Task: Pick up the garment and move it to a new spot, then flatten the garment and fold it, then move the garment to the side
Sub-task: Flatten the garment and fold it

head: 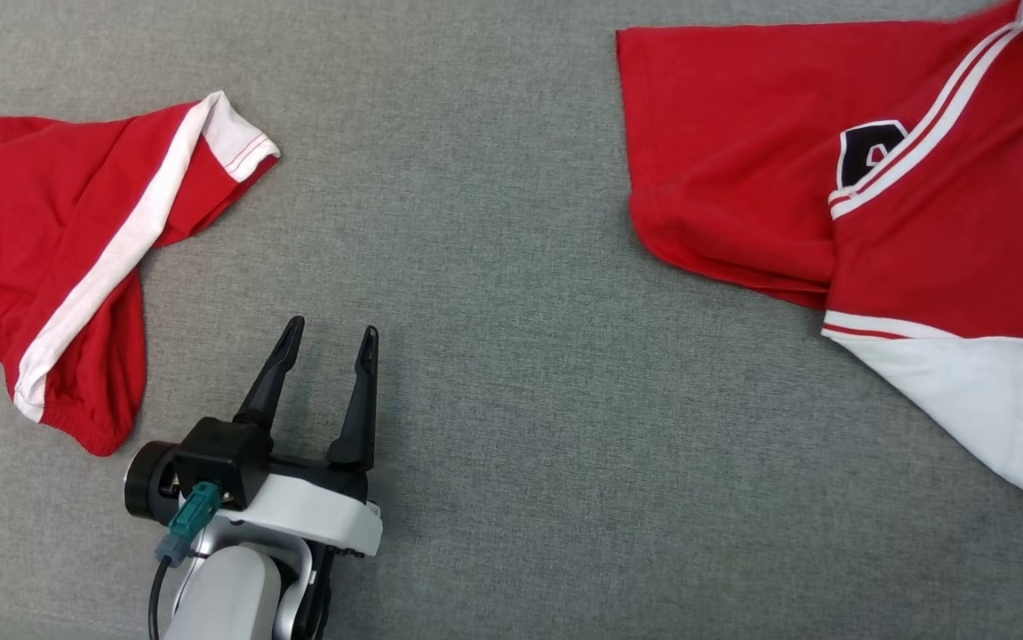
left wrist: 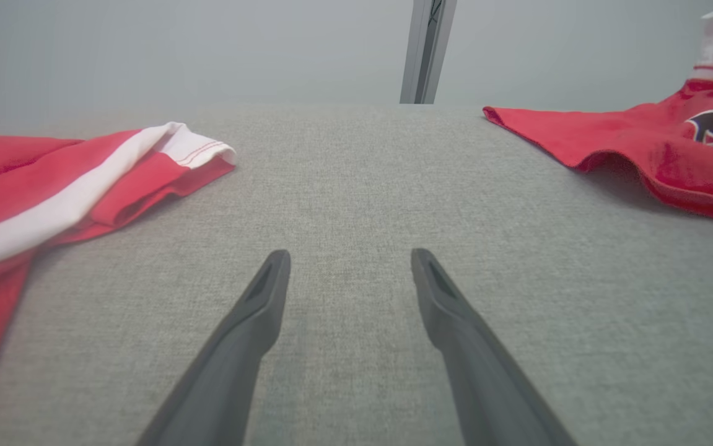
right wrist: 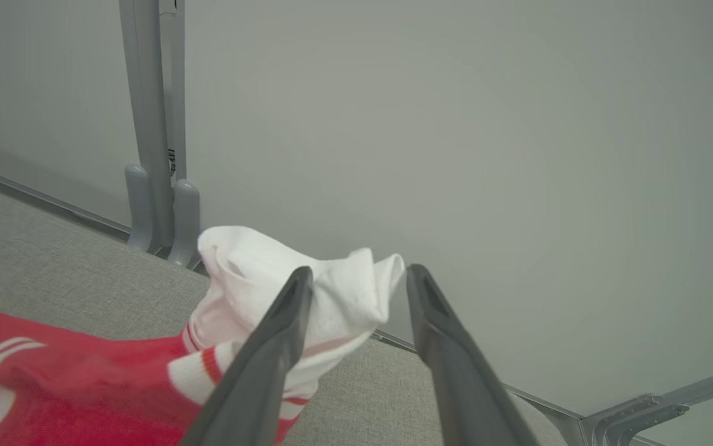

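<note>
The grey surface (head: 511,267) carries a red jersey (head: 742,178), cut off at right, its white sleeve (right wrist: 337,297) bunched between the parted jaws of the right gripper (right wrist: 359,272); the left gripper (head: 333,326) holds its jaws wide, empty.

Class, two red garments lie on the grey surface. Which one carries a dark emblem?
The red jersey on the robot's right: a dark emblem sits beside its double white stripes. The smaller red garment on the left has white trim but no emblem.
</note>
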Motion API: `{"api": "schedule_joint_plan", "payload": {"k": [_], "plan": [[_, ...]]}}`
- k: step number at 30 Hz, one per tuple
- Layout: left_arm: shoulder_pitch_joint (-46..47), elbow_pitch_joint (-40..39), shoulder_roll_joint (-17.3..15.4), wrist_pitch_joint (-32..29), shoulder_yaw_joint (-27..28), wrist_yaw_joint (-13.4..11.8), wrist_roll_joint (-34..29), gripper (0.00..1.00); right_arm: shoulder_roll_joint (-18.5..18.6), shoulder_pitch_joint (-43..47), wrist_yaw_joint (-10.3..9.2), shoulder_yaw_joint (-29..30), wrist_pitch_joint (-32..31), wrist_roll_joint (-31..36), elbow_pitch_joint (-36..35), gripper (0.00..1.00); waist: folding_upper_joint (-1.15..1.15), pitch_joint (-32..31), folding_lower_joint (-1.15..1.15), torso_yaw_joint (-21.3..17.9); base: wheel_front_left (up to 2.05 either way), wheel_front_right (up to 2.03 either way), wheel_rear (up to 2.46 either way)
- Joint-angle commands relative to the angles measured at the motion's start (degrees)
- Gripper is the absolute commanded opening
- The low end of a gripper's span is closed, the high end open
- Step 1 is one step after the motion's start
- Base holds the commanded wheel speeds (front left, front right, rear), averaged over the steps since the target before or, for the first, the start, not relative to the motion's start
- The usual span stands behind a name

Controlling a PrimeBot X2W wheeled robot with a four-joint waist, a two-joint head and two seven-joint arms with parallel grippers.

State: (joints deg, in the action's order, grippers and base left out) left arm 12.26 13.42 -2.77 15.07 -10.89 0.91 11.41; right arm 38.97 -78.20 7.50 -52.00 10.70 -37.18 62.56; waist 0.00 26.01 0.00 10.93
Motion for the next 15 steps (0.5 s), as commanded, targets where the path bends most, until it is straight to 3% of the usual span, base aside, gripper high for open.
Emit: {"api": "schedule_joint_plan", "payload": {"k": [1,10,15], "plan": [[0.69,-0.14,-0.24,0.00,0.06,-0.37,0.37,1.00,-0.42,-0.67,-0.03,0.01,-0.49,-0.09,1.35,1.00,0.00,0.58,0.00,0.62,0.00,0.00,0.00],[0.86,0.12,-0.24,0.00,0.67,-0.85,-0.18,1.00,-3.16,-1.27,-0.03,-1.16,-3.40,-2.00,7.04,1.00,0.00,-0.39,0.00,-0.95,0.00,0.00,0.00],[0.76,0.20,-0.24,0.00,0.84,-0.82,-0.07,1.00,-4.38,-0.29,-0.02,-2.49,0.10,-1.85,6.55,1.00,0.00,-2.26,0.00,-2.63,0.00,0.00,0.00]]}}
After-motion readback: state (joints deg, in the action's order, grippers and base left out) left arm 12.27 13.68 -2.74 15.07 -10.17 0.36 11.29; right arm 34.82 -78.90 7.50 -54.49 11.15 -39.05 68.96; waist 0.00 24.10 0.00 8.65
